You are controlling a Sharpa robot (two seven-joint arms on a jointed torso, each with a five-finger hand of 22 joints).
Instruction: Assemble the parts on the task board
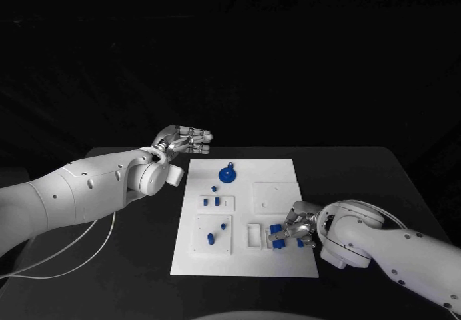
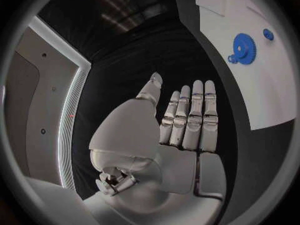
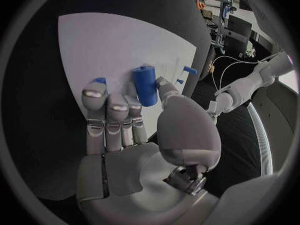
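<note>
**Right hand on a blue cylinder, left hand idle off the board**

On the black table (image 1: 115, 267), seen from the head camera, the flat white rectangular task board (image 1: 278, 263) lies in the middle. The silver right hand (image 1: 296, 230) sits over the board's near right part, fingers wrapped around a small blue piece, with one more small blue piece (image 1: 276, 239) right by its fingertips next to a raised white slot frame (image 1: 254, 236). Further up the board there's a round blue toothed gear (image 1: 226, 175) with a little blue peg (image 1: 232, 165) just beyond it. Two short blue pins (image 1: 212, 200) stand in a small white block, and two more blue pegs (image 1: 216, 231) sit on a square white plate on the near left. The silver left hand (image 1: 188, 139) hovers off the board's far left corner, over the table, holding nothing.

From the left wrist camera, that left hand (image 2: 181, 125) has its fingers straight and pressed side by side, thumb out a bit, empty. The blue gear (image 2: 244, 47) shows on the white board (image 2: 269, 95) well apart from it.

From the right wrist camera, the right hand (image 3: 125, 115) pinches a stubby blue cylinder (image 3: 145, 86) between thumb and fingers, upright over the board (image 3: 106, 45). A bit of blue (image 3: 99, 80) peeks out past one fingertip, can't tell what it is. Another small blue pin (image 3: 190, 70) sticks up near the board's edge.
</note>
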